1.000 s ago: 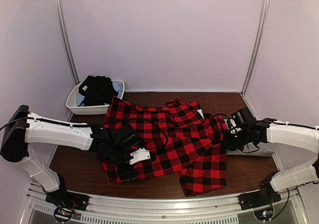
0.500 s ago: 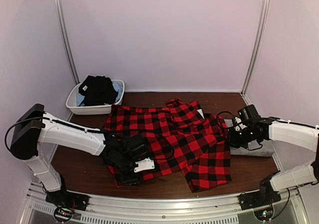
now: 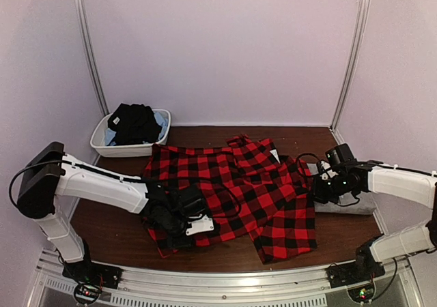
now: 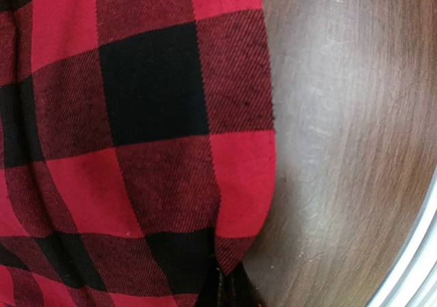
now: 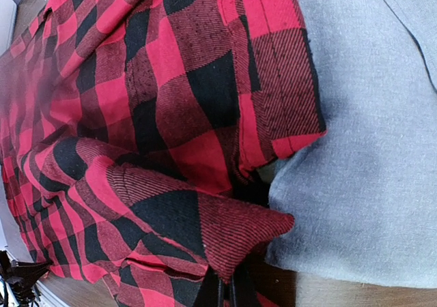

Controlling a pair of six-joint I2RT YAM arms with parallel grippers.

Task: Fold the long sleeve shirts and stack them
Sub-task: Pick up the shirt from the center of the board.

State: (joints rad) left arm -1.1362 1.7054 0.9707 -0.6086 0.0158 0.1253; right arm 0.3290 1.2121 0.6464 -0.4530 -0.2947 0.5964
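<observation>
The red-and-black check flannel shirt [image 3: 235, 184] lies spread over the middle of the brown table [image 3: 109, 218]. My left gripper [image 3: 179, 239] is down on its near left hem. In the left wrist view the left gripper [image 4: 229, 295] is shut on the flannel's rounded edge [image 4: 239, 205]. My right gripper [image 3: 318, 192] is at the shirt's right side. In the right wrist view the right gripper [image 5: 230, 292] is shut on a pinched fold of the flannel [image 5: 232, 232]. The plain grey shirt [image 5: 369, 150] [image 3: 351, 205] lies folded beside that fold, partly under my right arm.
A white tub [image 3: 102, 143] holding dark clothes stands at the back left. White walls with metal corner posts close in the table on three sides. A metal rail [image 3: 225, 280] runs along the near edge, seen close to the flannel's hem in the left wrist view [image 4: 416, 266].
My left gripper has come down onto the hem, then shut on the flannel's edge. The right gripper drew the shirt's right side slightly rightward early on, then held still.
</observation>
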